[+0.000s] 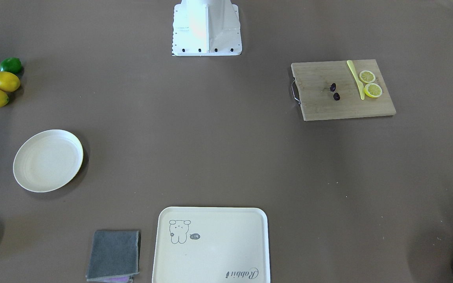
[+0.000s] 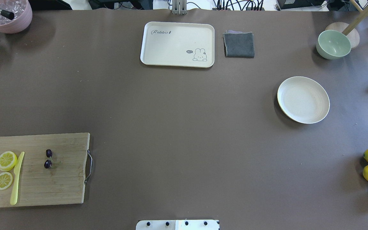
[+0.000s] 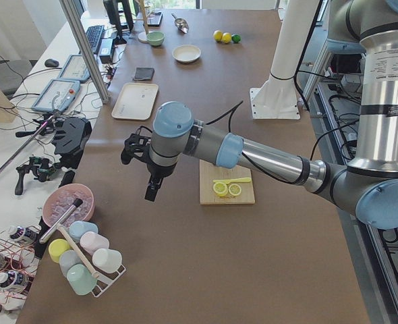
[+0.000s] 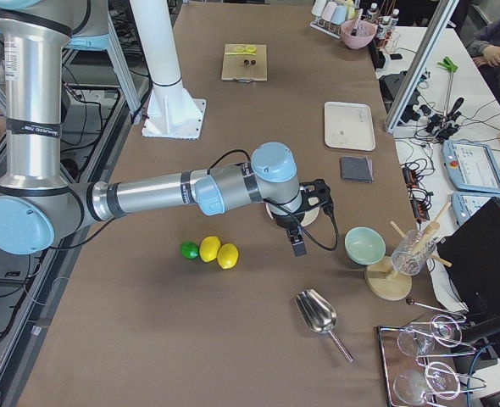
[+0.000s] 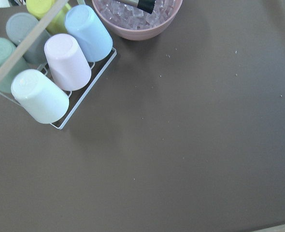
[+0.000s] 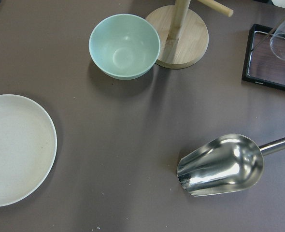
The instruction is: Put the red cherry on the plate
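**On the board: cherry well apart from plate**

At the near left corner of the table, the cherry lies on the board between the knife and the handle edge. Its stems are faint. The plate sits toward the far right edge. Neither gripper shows in the overhead or front views. The left gripper hangs above the table's left end. In the right side view the right gripper stands in front of the plate and hides most of it. With side views only, I cannot tell whether either gripper's fingers are released or clenched. The right wrist view cuts the plate off at its left edge.
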`<state>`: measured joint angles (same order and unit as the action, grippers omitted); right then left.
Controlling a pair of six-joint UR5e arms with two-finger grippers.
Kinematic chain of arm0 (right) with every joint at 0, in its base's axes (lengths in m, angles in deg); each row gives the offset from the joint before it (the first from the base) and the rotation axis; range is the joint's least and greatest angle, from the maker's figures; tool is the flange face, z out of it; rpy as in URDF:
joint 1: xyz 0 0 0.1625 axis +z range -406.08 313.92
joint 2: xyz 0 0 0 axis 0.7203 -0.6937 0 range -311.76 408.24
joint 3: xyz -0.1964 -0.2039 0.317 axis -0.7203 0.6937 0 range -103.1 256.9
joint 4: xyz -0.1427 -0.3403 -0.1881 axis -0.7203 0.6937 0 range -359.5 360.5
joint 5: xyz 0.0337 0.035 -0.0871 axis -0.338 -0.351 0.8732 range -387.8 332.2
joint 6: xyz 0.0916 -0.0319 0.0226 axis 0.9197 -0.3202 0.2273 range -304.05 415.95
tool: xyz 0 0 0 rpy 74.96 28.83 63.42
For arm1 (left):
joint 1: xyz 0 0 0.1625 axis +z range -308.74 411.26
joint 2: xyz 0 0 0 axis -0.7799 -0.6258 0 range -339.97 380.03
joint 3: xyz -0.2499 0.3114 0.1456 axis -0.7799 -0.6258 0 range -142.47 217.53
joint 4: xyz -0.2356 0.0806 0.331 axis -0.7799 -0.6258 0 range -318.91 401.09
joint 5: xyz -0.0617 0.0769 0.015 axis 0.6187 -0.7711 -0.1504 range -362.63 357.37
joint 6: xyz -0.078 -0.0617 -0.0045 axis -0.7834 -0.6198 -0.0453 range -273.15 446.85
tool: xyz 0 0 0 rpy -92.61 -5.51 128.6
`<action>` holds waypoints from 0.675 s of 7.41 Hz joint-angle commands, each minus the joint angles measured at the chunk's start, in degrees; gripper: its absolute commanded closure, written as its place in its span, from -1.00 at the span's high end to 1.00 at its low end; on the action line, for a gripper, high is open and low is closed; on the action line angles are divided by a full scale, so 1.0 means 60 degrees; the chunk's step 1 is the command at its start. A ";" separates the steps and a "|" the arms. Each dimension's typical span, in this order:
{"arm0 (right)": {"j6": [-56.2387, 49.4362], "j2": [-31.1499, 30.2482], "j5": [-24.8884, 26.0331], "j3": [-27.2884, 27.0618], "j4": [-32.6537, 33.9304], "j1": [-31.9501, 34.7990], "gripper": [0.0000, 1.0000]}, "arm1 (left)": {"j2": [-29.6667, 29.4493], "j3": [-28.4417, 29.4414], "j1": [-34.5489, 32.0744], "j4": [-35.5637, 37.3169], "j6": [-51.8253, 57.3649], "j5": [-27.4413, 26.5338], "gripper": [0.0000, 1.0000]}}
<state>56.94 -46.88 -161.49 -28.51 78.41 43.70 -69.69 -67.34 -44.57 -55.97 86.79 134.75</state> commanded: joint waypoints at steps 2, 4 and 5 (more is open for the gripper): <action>0.1073 0.0075 -0.0072 0.0371 -0.0928 -0.1595 1.00 | 0.0129 0.0588 0.0222 -0.2322 -0.0615 0.0452 0.97; 0.4448 0.0208 0.0567 0.0545 -0.2137 -0.3207 1.00 | 0.0086 0.0530 0.1130 -0.2397 -0.0737 0.0423 0.97; 0.5494 0.0266 0.1080 0.1127 -0.3232 -0.3766 0.98 | 0.0071 0.0530 0.1132 -0.2398 -0.0737 0.0423 0.96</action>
<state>79.94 -45.71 -158.55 -24.78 66.07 26.27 -69.15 -64.12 -38.78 -70.06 82.61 137.29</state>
